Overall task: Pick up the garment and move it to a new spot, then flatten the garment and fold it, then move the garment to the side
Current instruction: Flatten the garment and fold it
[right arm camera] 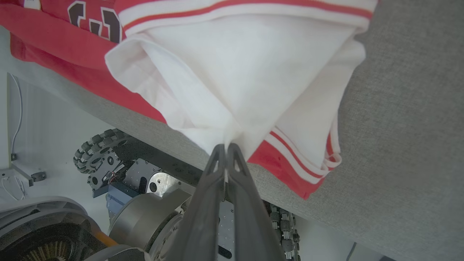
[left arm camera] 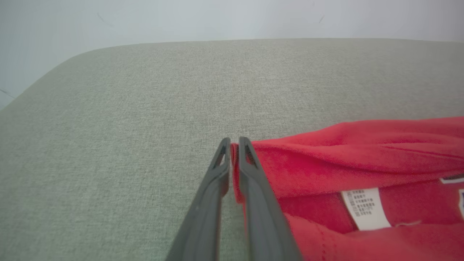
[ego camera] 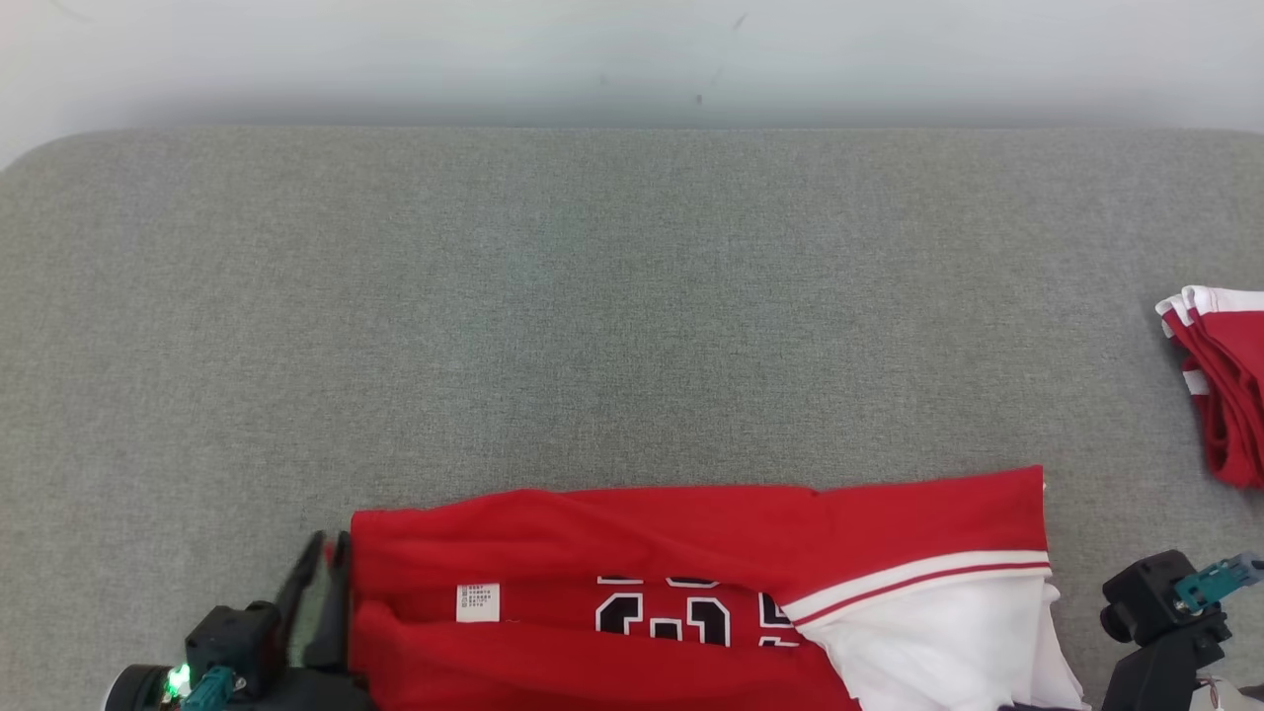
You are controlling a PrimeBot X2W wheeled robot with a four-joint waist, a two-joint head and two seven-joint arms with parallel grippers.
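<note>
Right wrist view: nearest the robot, below the rim of the table (right arm camera: 398,108), sits the wheeled base (right arm camera: 98,152) (metal plates, roller wheels). Above it the right gripper (right arm camera: 225,146) has its fingers pressed together on a pinch of white cloth at the right end of the garment (right arm camera: 253,72), where the fabric gathers into a cone of folds and drapes over the near rim. The left gripper (left arm camera: 235,142) is likewise clamped, with a thin red hem caught between its fingers at the left end. The garment lies along the near edge of the table, partly doubled over. Its long axis runs left to right from one gripper to the other, and each arm holds its own end, so neither is favoured. The coming move likely turns on this span: both ends should be let go, leaving the cloth where it lies. Material is a soft red knit with a white panel, red stripe trim, dark numerals and a white label (ego camera: 478,602). It is limp and creased lengthwise. The table is matte grey woven padding with rounded corners. At the far right lies a red-and-white bundle (ego camera: 1224,395), well apart.
</note>
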